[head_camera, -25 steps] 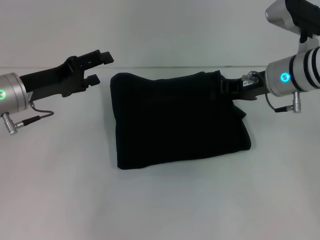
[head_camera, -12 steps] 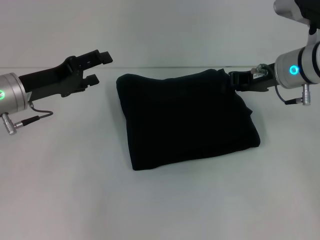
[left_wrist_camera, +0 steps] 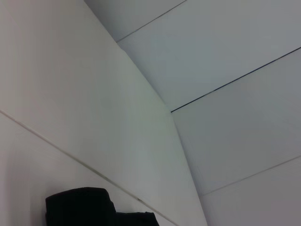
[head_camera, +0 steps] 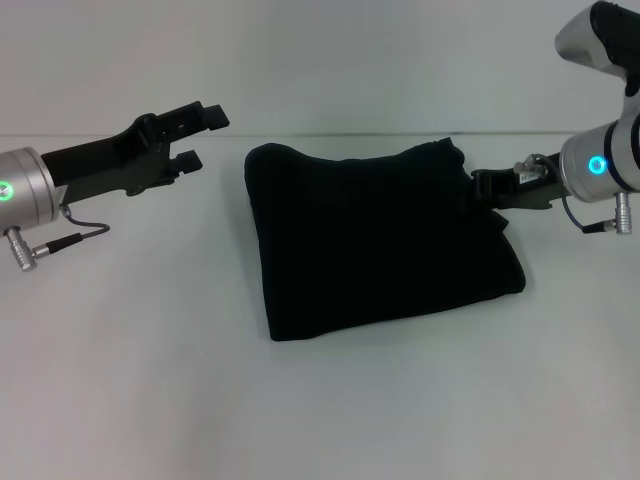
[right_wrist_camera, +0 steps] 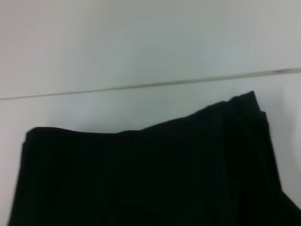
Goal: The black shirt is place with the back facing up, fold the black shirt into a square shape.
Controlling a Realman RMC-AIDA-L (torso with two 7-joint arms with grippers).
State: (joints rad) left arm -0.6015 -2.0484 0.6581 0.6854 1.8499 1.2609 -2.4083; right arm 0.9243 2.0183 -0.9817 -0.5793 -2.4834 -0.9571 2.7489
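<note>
Left gripper held above the desk near its far left part, well apart from the cloth. Arm reaching in from the left edge, nearly level, fingers pointing toward the middle. Jaws parted by a moderate gap, nothing between them, nothing touched.

Black shirt lying at the middle of the desk, close to the far edge. Folded into a compact, roughly four-sided bundle, somewhat skewed: near edge slanting, left corners rounded, right side bulging. Surface plain black, no lettering visible. Far right corner lifted into a small peak, layered fabric edges showing there in the right wrist view.

Right gripper at the far right corner of the shirt, touching the fabric. Arm entering from the right edge, forearm roughly level, pointing toward the middle of the desk. Fingertips merged with the black cloth; cannot tell whether pinched on the fabric or released.

Left wrist view: mostly pale wall panels, a dark part of the shirt at the picture's border.
</note>
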